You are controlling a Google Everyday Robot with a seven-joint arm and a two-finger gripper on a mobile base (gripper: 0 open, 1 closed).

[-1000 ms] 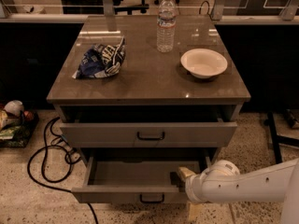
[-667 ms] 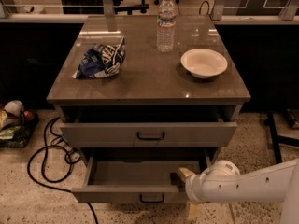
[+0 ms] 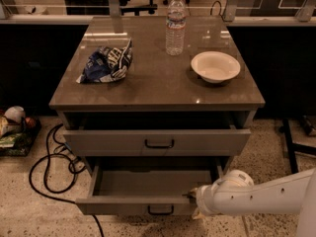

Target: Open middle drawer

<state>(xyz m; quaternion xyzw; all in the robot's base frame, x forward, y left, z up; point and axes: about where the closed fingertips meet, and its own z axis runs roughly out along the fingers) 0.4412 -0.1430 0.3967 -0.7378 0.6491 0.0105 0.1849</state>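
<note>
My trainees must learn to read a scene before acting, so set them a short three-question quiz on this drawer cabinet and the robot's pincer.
1. True or false: the middle drawer stands further out than the top drawer.
2. Which stands on the cabinet top with the bowl? A bottle; B kettle; C mug.
3. Which part of the cabinet is the pincer at?
Key: 1 true; 2 A; 3 the middle drawer's front rim.
</note>
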